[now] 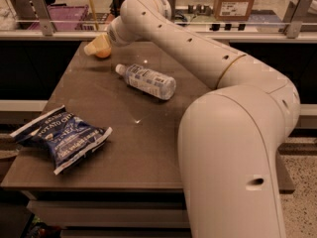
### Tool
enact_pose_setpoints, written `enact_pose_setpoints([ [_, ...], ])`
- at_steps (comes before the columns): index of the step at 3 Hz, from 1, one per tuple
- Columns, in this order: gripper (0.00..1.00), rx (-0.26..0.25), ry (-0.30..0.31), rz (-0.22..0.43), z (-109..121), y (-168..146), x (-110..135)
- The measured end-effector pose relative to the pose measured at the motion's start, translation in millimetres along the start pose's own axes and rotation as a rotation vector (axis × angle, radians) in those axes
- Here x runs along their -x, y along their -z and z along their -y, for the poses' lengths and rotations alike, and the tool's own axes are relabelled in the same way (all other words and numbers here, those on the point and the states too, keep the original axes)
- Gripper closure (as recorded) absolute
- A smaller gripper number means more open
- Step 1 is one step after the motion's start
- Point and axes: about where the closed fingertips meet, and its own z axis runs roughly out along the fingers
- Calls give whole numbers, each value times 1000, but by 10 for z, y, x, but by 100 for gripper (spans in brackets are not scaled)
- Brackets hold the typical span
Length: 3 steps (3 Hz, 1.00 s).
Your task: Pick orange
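We see the orange (103, 54) at the far left corner of the tabletop (143, 143). The tool (96, 47) sits right over it, touching or nearly so, and is not pinching the fruit, but we cannot tell if the tool is spread. The arm stretches across from the right, prob. because the fruit lies so far from the base. The water bottle (148, 81) lies on its side nearby, and the chips bag (62, 139) is well apart at near left, so neither blocks the grasp.

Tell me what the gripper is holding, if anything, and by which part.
Nothing. The gripper sits over the orange at the table's far corner, covering its top; a grasp isn't visible.
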Motion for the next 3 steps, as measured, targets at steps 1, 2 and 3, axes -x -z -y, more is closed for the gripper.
enact_pose_setpoints([
  [1,0,12,13,6,-54,-84,37],
  [2,0,22,20,18,-76,-147,83],
  [3,0,36,18,30,-92,-227,107],
])
